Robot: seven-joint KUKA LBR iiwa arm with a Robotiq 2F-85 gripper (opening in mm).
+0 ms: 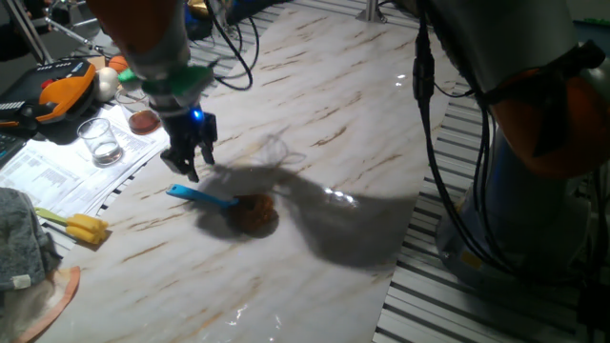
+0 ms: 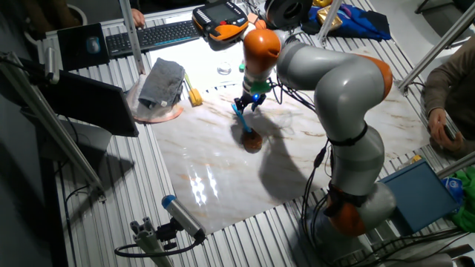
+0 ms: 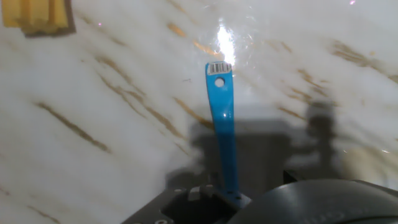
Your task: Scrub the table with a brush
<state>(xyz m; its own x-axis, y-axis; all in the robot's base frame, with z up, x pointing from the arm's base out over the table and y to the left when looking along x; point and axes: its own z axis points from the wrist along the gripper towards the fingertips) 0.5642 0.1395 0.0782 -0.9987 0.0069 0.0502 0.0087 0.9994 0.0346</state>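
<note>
The brush [image 1: 221,204] lies flat on the table [image 1: 315,105], just below my gripper [image 1: 188,165] and a little toward its brown head. Its blue handle [image 3: 222,124] runs straight ahead of my fingers in the hand view, hanging-hole end farthest out, so the long axis lines up with my line of sight. The head [image 2: 253,142] sits at the end farther from the yellow tool [image 1: 78,227], which lies well off to my side. My fingers hang spread and hold nothing. As I judge it, a short drop onto the handle's free end would put me astride it.
</note>
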